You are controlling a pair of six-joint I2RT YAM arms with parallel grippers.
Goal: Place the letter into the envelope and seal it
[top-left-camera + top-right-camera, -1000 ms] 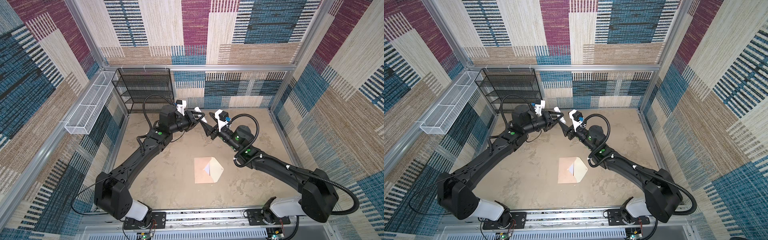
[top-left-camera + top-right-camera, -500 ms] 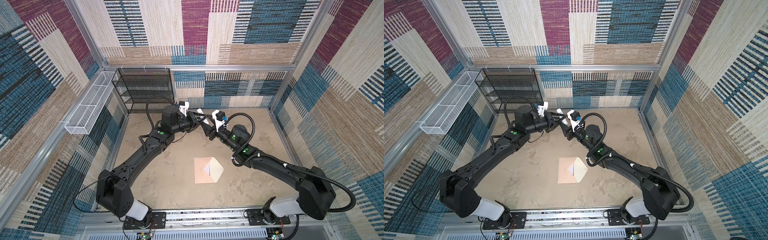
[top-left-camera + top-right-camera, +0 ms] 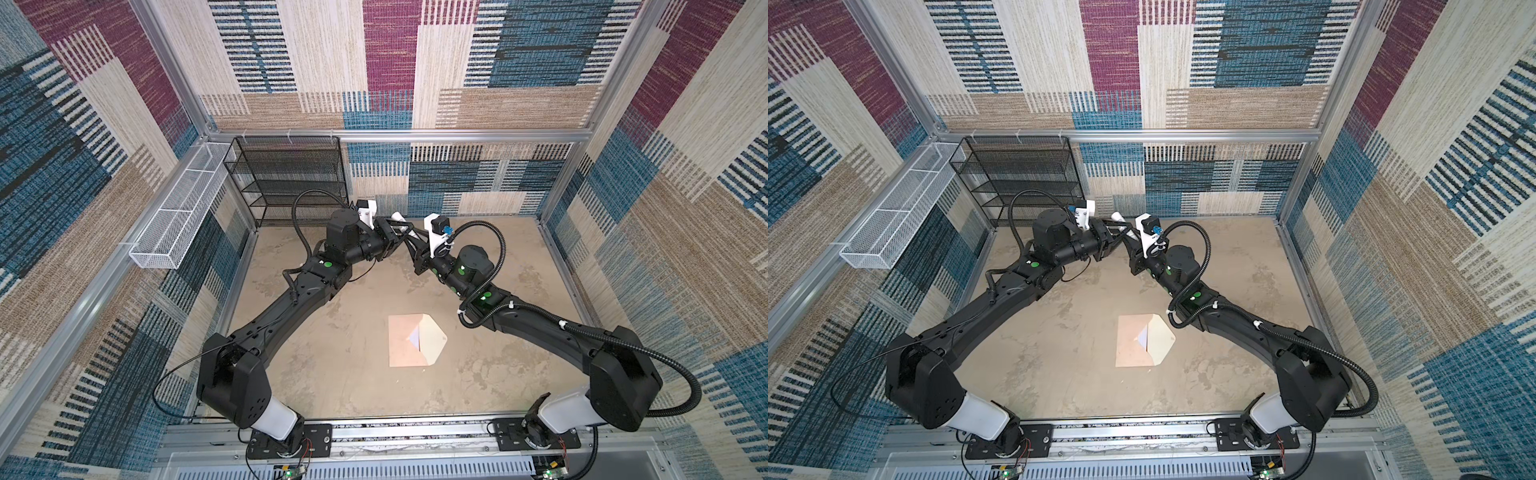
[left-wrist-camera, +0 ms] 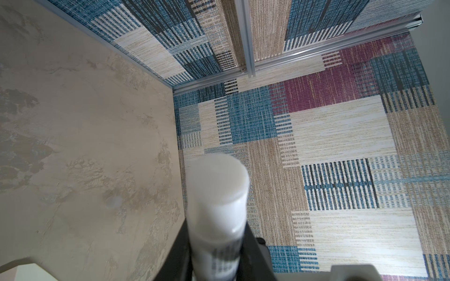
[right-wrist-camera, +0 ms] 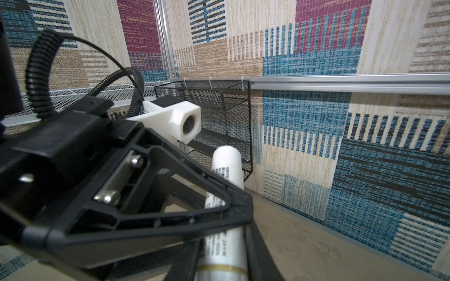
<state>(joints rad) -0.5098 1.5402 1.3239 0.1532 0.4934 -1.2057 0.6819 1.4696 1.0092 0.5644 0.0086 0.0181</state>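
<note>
Left tool (image 4: 216, 243), right tool (image 5: 222, 265) grip white tube (image 5: 227, 165); letter (image 3: 414, 338) sits inside envelope (image 3: 400, 347).

Showing small black print along the white cylindrical plastic tube (image 5: 227, 170), blurring past reading; finding no other legible text, label or number.
</note>
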